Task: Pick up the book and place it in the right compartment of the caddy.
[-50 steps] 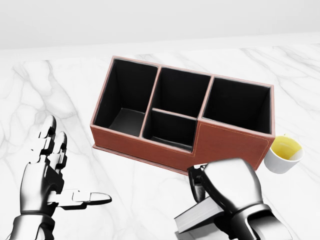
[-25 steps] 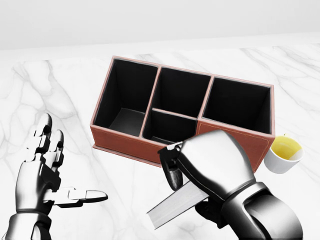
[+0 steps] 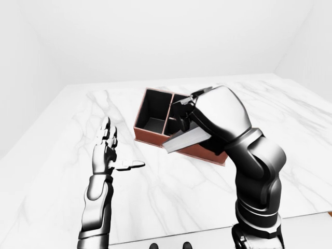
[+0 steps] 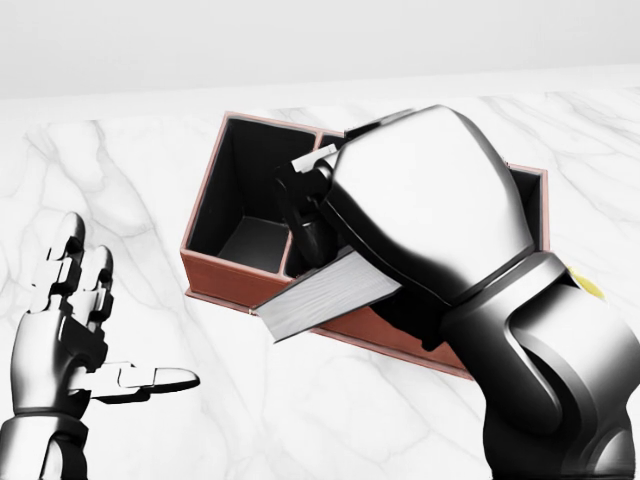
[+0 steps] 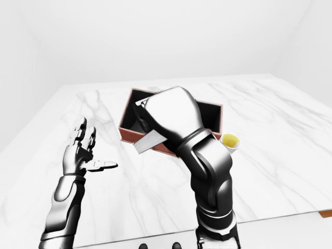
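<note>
The right hand (image 4: 330,225) grips the book (image 4: 325,293), holding it tilted in the air over the near wall of the brown caddy (image 4: 232,272), by the middle compartments in the head view. The left hand (image 4: 70,330) hangs open above the marble counter (image 4: 130,180), fingers up, thumb out. A small cup with a yellow inside (image 5: 230,141) stands just right of the caddy

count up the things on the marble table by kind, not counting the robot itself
book: 1, held in the right hand above the caddy's near wall
caddy: 1, reddish brown with black compartments
cup: 1, white with yellow inside, beside the caddy's right end
total: 3
</note>
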Robot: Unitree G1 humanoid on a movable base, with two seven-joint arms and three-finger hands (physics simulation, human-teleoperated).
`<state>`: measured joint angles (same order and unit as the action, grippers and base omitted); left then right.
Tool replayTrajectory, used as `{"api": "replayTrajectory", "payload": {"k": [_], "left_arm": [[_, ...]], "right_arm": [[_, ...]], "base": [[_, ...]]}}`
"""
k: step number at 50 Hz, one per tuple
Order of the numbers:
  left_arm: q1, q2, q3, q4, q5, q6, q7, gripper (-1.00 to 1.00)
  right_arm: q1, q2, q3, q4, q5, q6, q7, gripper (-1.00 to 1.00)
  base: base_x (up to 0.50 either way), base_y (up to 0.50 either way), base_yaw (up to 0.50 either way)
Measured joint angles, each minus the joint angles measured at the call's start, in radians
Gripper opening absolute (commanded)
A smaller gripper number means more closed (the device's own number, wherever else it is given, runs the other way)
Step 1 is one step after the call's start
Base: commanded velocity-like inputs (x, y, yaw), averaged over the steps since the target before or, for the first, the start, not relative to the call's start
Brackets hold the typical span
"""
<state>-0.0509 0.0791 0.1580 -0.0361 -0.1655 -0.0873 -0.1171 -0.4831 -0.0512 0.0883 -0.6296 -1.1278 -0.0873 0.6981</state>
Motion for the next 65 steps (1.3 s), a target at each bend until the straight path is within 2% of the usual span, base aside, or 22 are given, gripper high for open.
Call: {"api": "replayTrajectory", "payload": {"k": [7,13,26,33,40,51,65], "left_arm": [[-0.017,0.016,0.021,0.011,-0.021,0.0,-0.017,1.0],[-0.03,0.029,0.036,0.027,-0.037,0.0,-0.03,1.0],[-0.061,0.055,0.06,0.083,-0.065,0.0,-0.056,1.0],[-0.041,0.043,0.05,0.042,-0.055,0.0,-0.043,1.0],[-0.033,0.038,0.05,0.027,-0.053,0.0,-0.039,1.0],[-0.02,0.027,0.043,0.013,-0.046,0.0,-0.032,1.0],[-0.013,0.026,0.045,0.026,-0.045,0.0,-0.033,1.0]], "right_arm": [[-0.128,-0.036,-0.031,0.039,0.009,0.0,0.0,-1.0],[-0.24,-0.097,-0.064,0.121,-0.019,0.0,0.0,-1.0],[-0.468,-0.231,-0.116,0.452,-0.148,0.0,-0.027,-1.0],[-0.569,-0.279,-0.116,0.695,-0.242,0.0,-0.143,-1.0],[-0.64,-0.299,-0.107,0.916,-0.326,0.0,-0.275,-1.0],[-0.722,-0.297,-0.079,1.23,-0.426,0.0,-0.484,-1.0],[-0.794,-0.279,-0.037,1.588,-0.46,0.0,-0.715,-1.0]], "base": [[0.0,0.0,0.0],[0.0,0.0,0.0],[0.0,0.0,0.0],[0.0,0.0,0.0],[0.0,0.0,0.0],[0.0,0.0,0.0],[0.0,0.0,0.0]]}}
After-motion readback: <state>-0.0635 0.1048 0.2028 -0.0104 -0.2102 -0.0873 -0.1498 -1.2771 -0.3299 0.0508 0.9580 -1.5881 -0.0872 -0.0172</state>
